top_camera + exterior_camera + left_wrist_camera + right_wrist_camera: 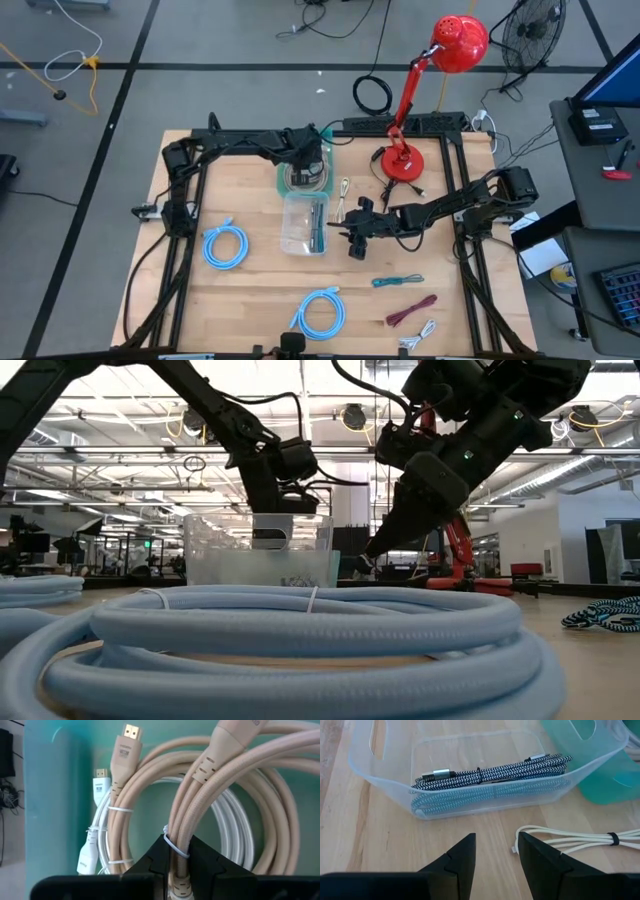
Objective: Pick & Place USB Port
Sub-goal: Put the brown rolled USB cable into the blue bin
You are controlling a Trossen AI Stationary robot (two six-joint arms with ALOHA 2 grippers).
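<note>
At the near edge of the pale wooden table [260,290] lies a coil of light blue cable [320,312], which fills the foreground of the low view. To its right sit a teal braided cable [398,282], a dark red cable bundle [411,311] and a small white cable [417,335]. A second light blue coil [225,246] lies toward the left side.

Near the middle stands a clear plastic bin [470,750] holding a black-and-white braided USB cable [495,770] on top of a teal braided one [485,792]. Just beside it on the bare wood lies a white tied cable [580,840]. The right gripper [496,851] hovers over the table next to this cable, its fingers apart and empty.

Behind the clear bin, touching it or very close, sits a teal bin [305,176]. The left gripper [176,870] is down inside it, its fingers closed on a beige coiled cable [200,810] where a white tie wraps the loop. A thinner white cable [97,825] lies beneath in the same bin.

Farther back on the table stands a red desk lamp [440,70], with a black power strip [405,123] along the rear edge. Beyond is a grey floor [200,40] with loose cords and a fan [530,30]; the low view shows an open hall with ceiling beams and lights.
</note>
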